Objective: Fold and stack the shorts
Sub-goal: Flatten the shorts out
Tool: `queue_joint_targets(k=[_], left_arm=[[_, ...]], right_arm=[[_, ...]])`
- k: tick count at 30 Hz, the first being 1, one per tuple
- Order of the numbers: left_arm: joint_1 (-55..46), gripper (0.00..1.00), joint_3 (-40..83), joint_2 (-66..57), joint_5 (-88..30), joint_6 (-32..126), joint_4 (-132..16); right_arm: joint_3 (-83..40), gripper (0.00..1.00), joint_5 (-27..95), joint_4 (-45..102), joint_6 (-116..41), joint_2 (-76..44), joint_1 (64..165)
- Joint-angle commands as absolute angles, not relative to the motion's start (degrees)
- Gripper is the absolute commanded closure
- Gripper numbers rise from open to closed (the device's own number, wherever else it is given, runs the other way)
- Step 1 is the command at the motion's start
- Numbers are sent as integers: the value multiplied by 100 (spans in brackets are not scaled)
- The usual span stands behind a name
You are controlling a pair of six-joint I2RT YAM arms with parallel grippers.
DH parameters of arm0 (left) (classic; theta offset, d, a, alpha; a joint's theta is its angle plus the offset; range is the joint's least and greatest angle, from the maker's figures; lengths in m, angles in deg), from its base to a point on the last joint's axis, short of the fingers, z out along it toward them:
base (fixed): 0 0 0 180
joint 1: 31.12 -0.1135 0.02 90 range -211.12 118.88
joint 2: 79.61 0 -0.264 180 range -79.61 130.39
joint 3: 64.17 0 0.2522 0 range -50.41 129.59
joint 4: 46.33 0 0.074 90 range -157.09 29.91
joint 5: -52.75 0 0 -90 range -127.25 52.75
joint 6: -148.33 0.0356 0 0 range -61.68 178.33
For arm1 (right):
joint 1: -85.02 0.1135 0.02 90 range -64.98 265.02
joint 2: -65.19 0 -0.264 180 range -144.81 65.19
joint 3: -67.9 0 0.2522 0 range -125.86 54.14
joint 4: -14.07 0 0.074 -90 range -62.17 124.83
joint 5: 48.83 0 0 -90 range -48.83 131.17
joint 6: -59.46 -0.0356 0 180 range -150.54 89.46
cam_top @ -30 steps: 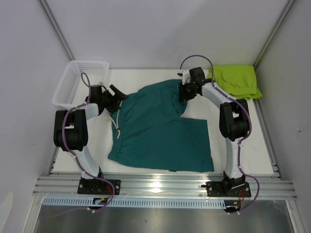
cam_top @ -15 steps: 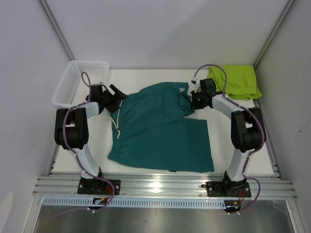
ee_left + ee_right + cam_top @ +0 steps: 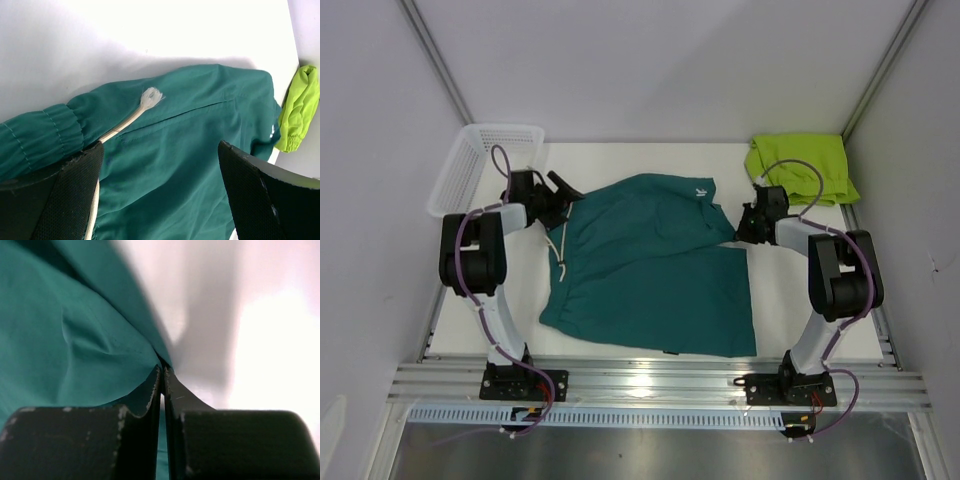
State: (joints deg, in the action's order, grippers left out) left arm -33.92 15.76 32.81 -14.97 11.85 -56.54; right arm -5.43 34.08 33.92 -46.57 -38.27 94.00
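from above, you had the dark teal shorts (image 3: 650, 265) spread on the bench (image 3: 620, 160), the lime green shorts (image 3: 802, 168) apart at the far right corner. your left fingers (image 3: 565, 190) sat by the waistband (image 3: 560, 255), your right fingers (image 3: 744, 224) at a leg's edge. left wrist: fingers gaped wide over the drawstring (image 3: 127, 119), holding nothing. right wrist: fingers pinched tight on teal fabric. i'd judge the teal fold just begun; next, the left needed a waistband grip.
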Motion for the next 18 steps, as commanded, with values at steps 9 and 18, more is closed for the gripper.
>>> queue_joint_targets(k=[9, 18], left_arm=[[-3454, 2, 1946, 3675, -1748, 1359, -5869], [-3472, 1, 1929, 3606, -1730, 1420, -5842]], right_arm=[[-132, 84, 3977, 2960, -5576, -3491, 8749], [-403, 54, 3362, 2379, -5506, -3246, 8661]])
